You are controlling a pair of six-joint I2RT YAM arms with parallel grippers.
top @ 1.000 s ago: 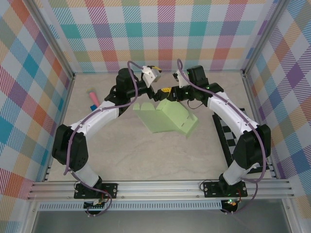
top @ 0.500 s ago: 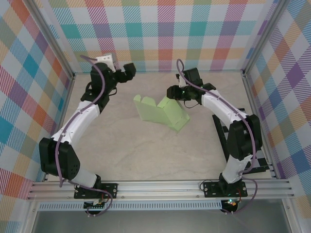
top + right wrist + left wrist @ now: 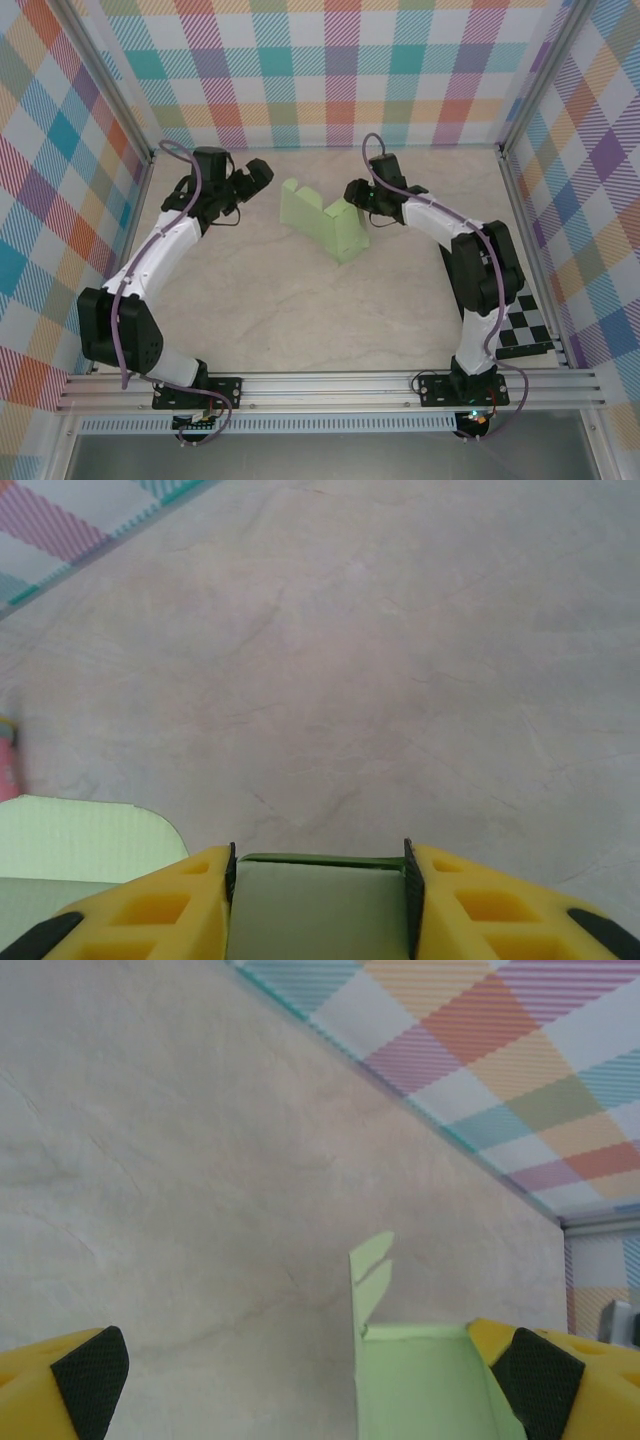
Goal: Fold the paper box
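Note:
The paper box (image 3: 325,225) is pale green card, partly folded, and stands on the table at the middle back with two tabs up at its left end. My right gripper (image 3: 352,192) is shut on its right end. In the right wrist view the card (image 3: 318,910) spans the gap between the yellow fingers (image 3: 150,910), and a rounded flap (image 3: 80,835) lies to the left. My left gripper (image 3: 258,176) is open just left of the box. In the left wrist view a green panel (image 3: 430,1380) with an upright tab (image 3: 372,1270) sits close to the right finger (image 3: 540,1375).
A black-and-white checkered board (image 3: 525,325) lies at the right edge of the table. Metal frame posts and plaid walls close in the back and both sides. Bare marbled table (image 3: 300,310) stretches in front of the box.
The box has been pulled back and left and now stands narrower and more upright. The left arm swung out to the back left, and is still there. The right arm drew in, uncovering the checkered board.

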